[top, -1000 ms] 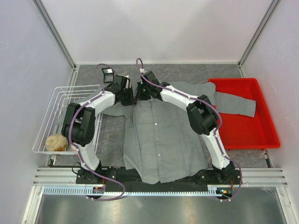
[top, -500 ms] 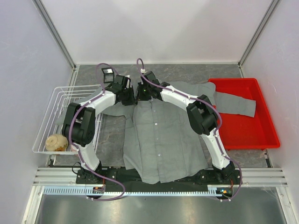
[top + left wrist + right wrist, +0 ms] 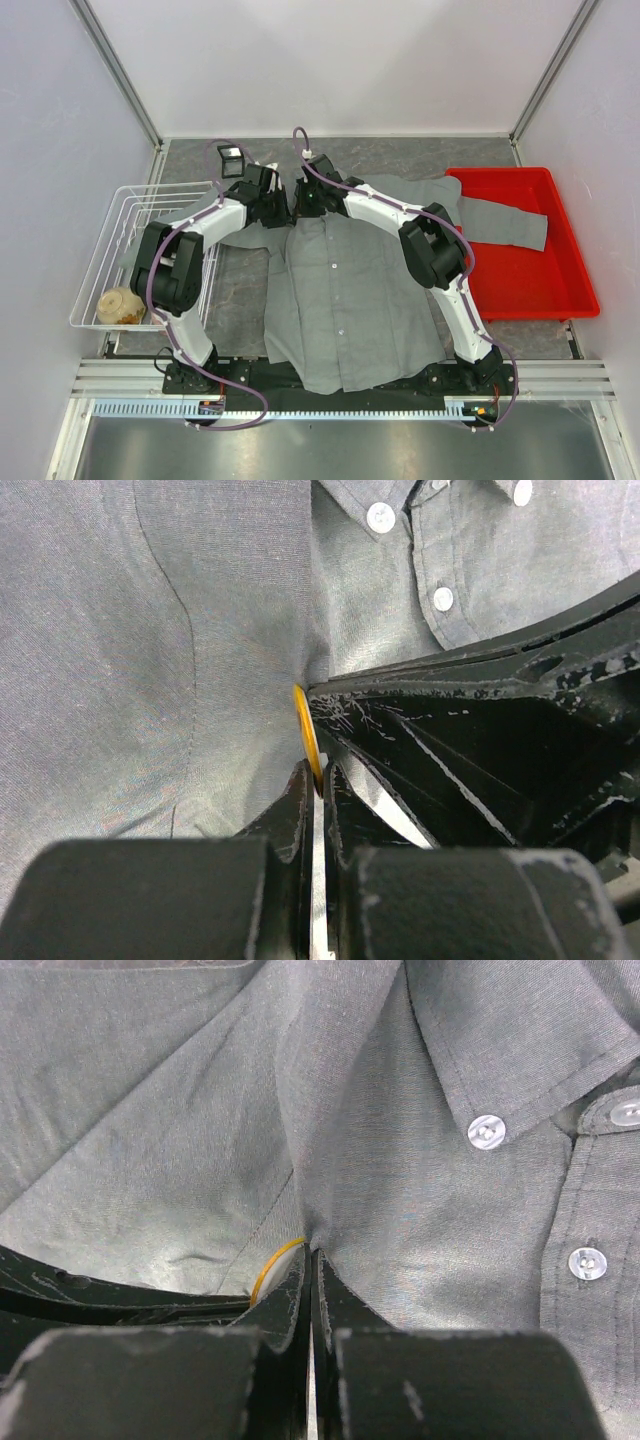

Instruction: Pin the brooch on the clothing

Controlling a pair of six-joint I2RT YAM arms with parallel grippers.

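Left fingers (image 3: 296, 810) were closed tight on the lower rim of the brooch (image 3: 306, 730), a thin orange-gold disc seen edge-on, standing upright against the grey shirt (image 3: 340, 300). Right fingers (image 3: 335, 1300) were closed as well. Their tips met the brooch from the other side and seemed to pinch a pucker of cloth there. Nearest the arm bases, the shirt's hem lay on the dark surface (image 3: 240, 290). Its pale buttons (image 3: 587, 1260) ran away to the collar (image 3: 520, 1040), just left of which both sets of fingers met. At the left stood a white wire basket (image 3: 105, 250) holding a tan round thing (image 3: 120, 305). At the right was a red tray (image 3: 560, 290) with one sleeve (image 3: 505, 222) draped into it.
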